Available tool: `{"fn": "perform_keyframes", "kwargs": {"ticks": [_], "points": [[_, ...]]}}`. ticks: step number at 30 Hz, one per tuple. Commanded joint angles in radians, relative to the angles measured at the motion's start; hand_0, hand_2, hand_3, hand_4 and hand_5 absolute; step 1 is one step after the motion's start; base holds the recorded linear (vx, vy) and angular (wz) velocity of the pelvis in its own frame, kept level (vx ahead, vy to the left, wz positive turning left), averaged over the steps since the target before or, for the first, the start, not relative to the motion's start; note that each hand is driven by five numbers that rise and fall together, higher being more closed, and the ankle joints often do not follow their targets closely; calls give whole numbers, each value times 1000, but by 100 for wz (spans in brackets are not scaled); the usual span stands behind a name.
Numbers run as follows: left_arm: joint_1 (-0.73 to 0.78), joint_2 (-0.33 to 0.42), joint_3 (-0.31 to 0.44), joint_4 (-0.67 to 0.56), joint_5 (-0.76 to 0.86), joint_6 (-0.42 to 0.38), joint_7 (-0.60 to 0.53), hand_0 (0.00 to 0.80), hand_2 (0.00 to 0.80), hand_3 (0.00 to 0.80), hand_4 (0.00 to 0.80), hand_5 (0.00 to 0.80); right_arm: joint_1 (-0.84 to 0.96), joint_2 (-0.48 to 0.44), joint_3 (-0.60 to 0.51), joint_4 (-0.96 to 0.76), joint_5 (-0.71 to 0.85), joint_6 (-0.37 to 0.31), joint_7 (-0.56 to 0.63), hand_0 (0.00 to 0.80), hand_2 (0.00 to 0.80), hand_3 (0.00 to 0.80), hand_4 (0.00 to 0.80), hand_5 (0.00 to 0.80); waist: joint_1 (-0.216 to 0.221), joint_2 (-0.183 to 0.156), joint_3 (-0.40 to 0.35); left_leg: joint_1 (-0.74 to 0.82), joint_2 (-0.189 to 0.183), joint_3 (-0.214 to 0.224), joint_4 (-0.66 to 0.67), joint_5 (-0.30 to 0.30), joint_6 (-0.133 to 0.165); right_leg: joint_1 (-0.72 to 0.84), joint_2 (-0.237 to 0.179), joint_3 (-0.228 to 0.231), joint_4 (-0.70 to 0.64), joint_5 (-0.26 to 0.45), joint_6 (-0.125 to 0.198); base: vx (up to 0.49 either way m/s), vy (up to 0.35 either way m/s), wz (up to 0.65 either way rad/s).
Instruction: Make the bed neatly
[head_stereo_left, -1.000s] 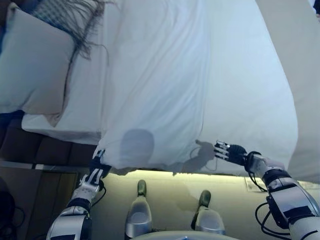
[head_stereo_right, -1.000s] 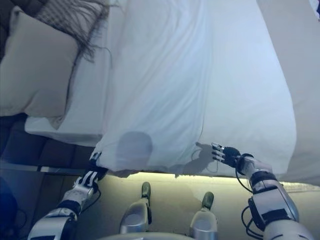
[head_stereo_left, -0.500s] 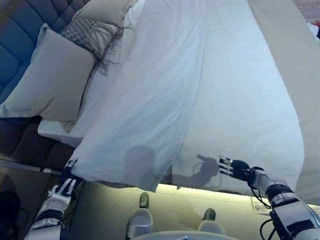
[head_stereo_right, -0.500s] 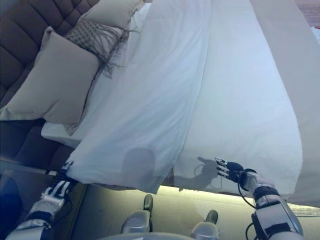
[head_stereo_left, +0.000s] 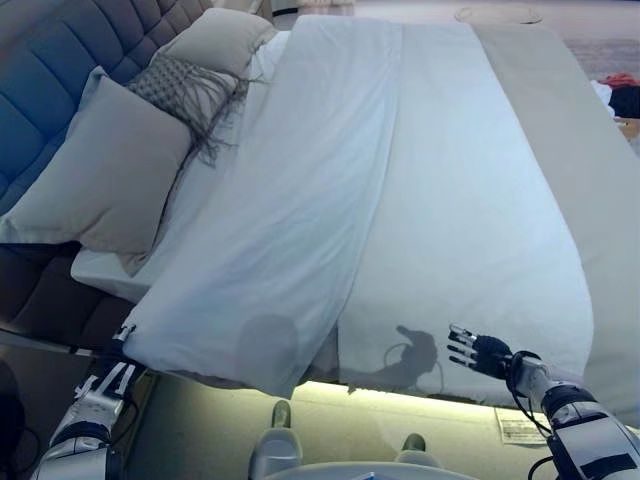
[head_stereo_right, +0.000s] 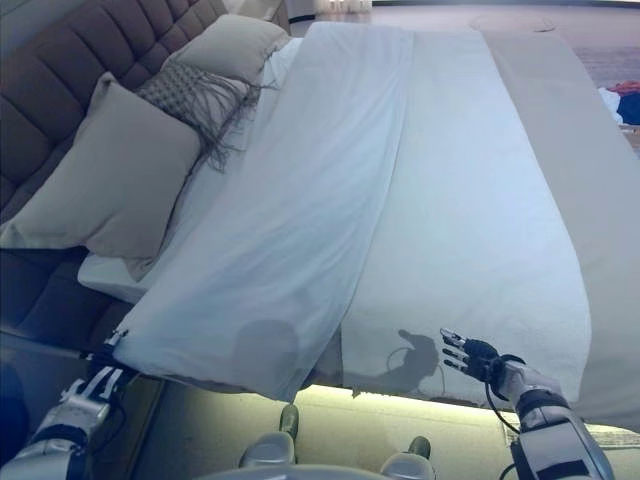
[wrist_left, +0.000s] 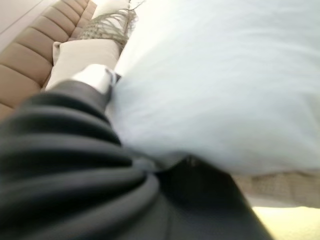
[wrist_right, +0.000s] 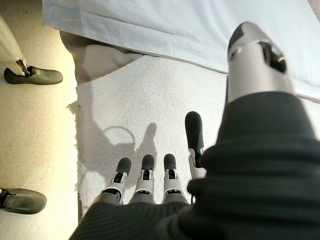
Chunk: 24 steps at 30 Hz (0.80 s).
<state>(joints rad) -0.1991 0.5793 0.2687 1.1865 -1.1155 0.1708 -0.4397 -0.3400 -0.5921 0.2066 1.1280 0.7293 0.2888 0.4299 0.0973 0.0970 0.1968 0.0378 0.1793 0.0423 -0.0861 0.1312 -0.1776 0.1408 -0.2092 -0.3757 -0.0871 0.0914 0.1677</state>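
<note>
White sheet (head_stereo_left: 290, 230) drawn further toward the pillows (head_stereo_left: 100, 170) than a second ago, near corner pinched in the left hand (head_stereo_left: 108, 378) — right hand (head_stereo_left: 478, 352) open, empty, just off the blanket (head_stereo_left: 470, 230) edge — smoothing still pending.

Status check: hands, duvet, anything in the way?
Left hand at the duvet corner, gripping it. Right hand open, holding nothing, over the blanket. Pillows at the headboard; nothing obstructing.

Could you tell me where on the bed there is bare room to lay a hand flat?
Free: the white blanket between the sheet fold and the beige cover, beyond the open right hand. Crowded: the headboard end, with pillows.
</note>
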Motion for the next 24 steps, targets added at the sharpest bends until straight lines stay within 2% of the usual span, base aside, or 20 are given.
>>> {"fn": "perform_keyframes", "kwargs": {"ticks": [1,9,24], "points": [[96,107,66,43,-57,-72,30,800,800,800,800,800,-11,38,-50,52,10,-21,15,0,0,0,0,0,87,-48,-5,11,5,-8,56,-58,28,-14,-75,-23,99,-68,-2,0,0,0],[83,63,33,39,-60,-77,38,800,800,800,800,800,-10,44,-55,56,-7,-25,27,0,0,0,0,0,84,-62,-7,14,16,1,58,-59,26,-12,-72,-16,96,-67,0,21,-3,5],[86,52,38,94,-45,-90,42,800,800,800,800,800,-27,50,-40,75,-42,-24,43,0,0,0,0,0,88,-68,-8,18,20,2,54,-59,25,-8,-74,-12,89,-64,1,0,0,0]]}}
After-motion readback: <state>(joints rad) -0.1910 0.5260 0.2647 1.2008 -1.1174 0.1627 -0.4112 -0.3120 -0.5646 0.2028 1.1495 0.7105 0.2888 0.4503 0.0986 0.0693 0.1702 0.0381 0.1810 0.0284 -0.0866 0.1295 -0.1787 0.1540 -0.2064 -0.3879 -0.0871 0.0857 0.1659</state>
